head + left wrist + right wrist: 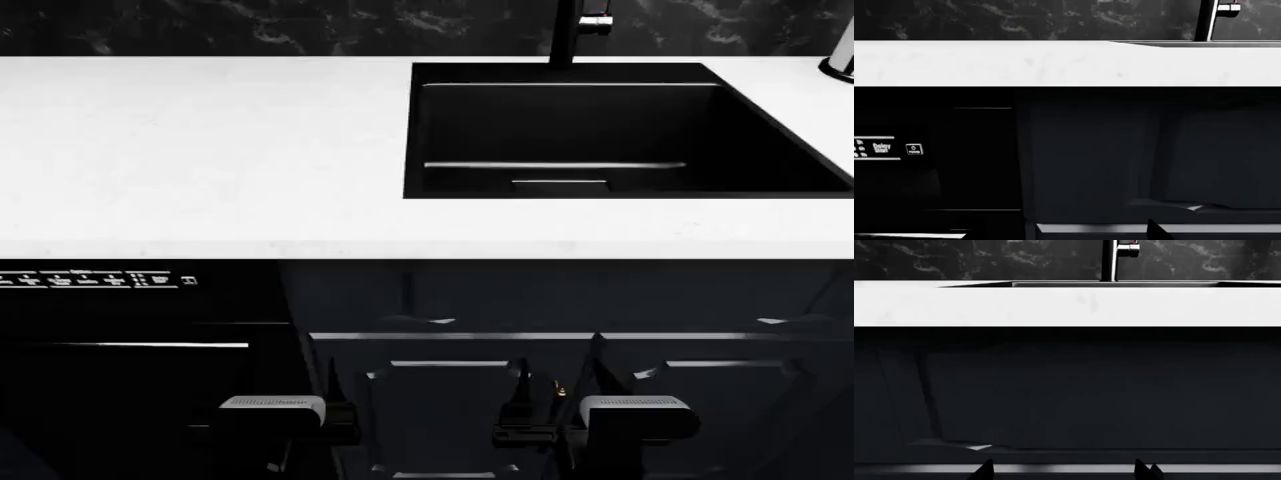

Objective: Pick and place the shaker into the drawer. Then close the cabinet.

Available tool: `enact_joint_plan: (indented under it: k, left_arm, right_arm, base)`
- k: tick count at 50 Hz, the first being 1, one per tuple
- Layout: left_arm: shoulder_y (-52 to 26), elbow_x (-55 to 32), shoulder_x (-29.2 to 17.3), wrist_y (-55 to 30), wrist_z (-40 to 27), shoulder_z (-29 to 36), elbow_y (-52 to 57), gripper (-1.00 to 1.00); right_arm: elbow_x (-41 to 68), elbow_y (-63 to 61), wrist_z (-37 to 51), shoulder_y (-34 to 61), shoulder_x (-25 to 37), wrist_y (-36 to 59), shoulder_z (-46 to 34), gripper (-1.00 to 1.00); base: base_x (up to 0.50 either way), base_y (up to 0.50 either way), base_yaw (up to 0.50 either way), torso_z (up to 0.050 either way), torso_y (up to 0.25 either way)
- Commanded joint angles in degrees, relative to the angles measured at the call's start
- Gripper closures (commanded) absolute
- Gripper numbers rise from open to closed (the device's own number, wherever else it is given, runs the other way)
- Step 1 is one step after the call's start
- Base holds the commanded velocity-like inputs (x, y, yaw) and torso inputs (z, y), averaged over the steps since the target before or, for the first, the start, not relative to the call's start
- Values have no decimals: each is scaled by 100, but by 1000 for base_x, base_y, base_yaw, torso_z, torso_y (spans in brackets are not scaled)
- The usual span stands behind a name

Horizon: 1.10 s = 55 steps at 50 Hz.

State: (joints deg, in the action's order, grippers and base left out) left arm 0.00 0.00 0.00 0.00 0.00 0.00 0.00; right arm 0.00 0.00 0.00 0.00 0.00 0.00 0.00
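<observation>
Dishwasher control panel (100, 279) at left, below the white tabletop (200, 150). Left gripper (274, 412) low before the dark cabinet fronts (441, 300); fingers' state cannot be told. Right gripper (1066, 469): fingers spread apart, empty. Black sink basin (607, 130) far right-centre; a shiny object, possibly the shaker (841, 55), at the far right edge.

White table (200, 150) with a black sink (614, 130) set in, faucet (574, 30) behind it, dishwasher panel (94, 280) below left.
</observation>
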Motion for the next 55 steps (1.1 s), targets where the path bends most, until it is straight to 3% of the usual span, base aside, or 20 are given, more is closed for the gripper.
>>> enact_joint_plan:
  k: [1, 17, 19, 21, 23, 25, 27, 28, 30, 31, 33, 34, 35, 36, 48, 55]
  left_arm:
    - [-4, -101, -92, -18, -98, 100, -2, -100]
    - [-3, -288, -333, 78, -354, 393, -11, -100]
    - [-488, -502, -343, -1042, -359, 398, 1010, -100]
    - [-2083, -1036, -210, -2761, -573, 241, 2247, -100]
    - [-3802, -1712, -40, -4480, -958, -25, 2619, -100]
    - [-5521, -2307, -21, -5391, -1610, -117, 1905, -100]
    - [-7239, -2481, -17, -5327, -1910, -6, 270, -100]
    - [-8099, -2444, -18, -4885, -1882, 127, -589, -100]
    - [-9818, -2650, -3, -3193, -1507, 841, -2308, -100]
    - [-10677, -3049, -1, -2333, -1432, 1371, -3168, -100]
    - [-12396, -2635, -1, -2576, -1528, 1060, -4887, -100]
    - [-13255, -2443, -1, -2750, -1495, 1002, -5746, -100]
    - [-13500, -2308, -1, -2879, -1435, 1022, -6420, -100]
    - [-13500, -2189, -1, -2998, -1361, 1077, -6423, -100]
    - [-13500, -886, -1, -3319, -727, 1053, -6624, -100]
    - [-13500, -869, -1, -3590, -519, 1167, -6621, -100]
  right_arm:
    - [111, -13, 104, -27, 90, -70, -100, -100]
    - [263, -69, 418, -53, 328, -13, -378, -100]
    - [405, -1264, 399, 74, 524, 1020, -272, -100]
    - [724, -2983, 335, 1318, 1114, 2739, 37, -100]
    - [871, -4595, 167, 3037, 1801, 4458, -11, -100]
    - [1173, -4299, -231, 4756, 2217, 6177, -400, -100]
    - [1268, -2723, -690, 6475, 2377, 7896, -1369, -100]
    - [1190, -1863, -982, 7334, 2293, 8263, -1936, -100]
    - [794, -145, -1766, 9053, 1631, 6717, -2954, -100]
    - [-66, 715, -2625, 9912, 968, 5974, -2095, -100]
    - [-1785, 2434, -3870, 11631, 324, 5704, -550, -100]
    - [-2644, 3293, -4021, 12491, 233, 5813, -341, -100]
    - [-3381, 4153, -4080, 13350, 204, 5997, -262, -100]
    - [-3476, 4825, -4260, 13500, 182, 6172, -296, -100]
    - [-3939, 4834, -4714, 13500, 88, 6444, -305, -100]
    - [-3846, 4760, -4751, 13500, 64, 6538, -294, -100]
  base:
    - [0, 0, 0, 0, 0]
    - [0, 469, 0, 0, 0]
    - [0, 195, 0, 0, 0]
    - [0, 0, 0, 0, 0]
    - [0, 0, 0, 0, 0]
    - [0, 0, 0, 0, 0]
    - [0, 0, 0, 0, 0]
    - [0, 0, 0, 0, 0]
    - [0, 0, 0, 22, 66]
    - [0, 0, 0, 47, 129]
    - [0, 0, 0, 49, 108]
    - [0, 0, 0, 50, 88]
    - [0, 0, 0, 50, 86]
    - [0, 0, 0, 50, 88]
    - [0, 0, 0, 50, 88]
    - [0, 0, 0, 50, 88]
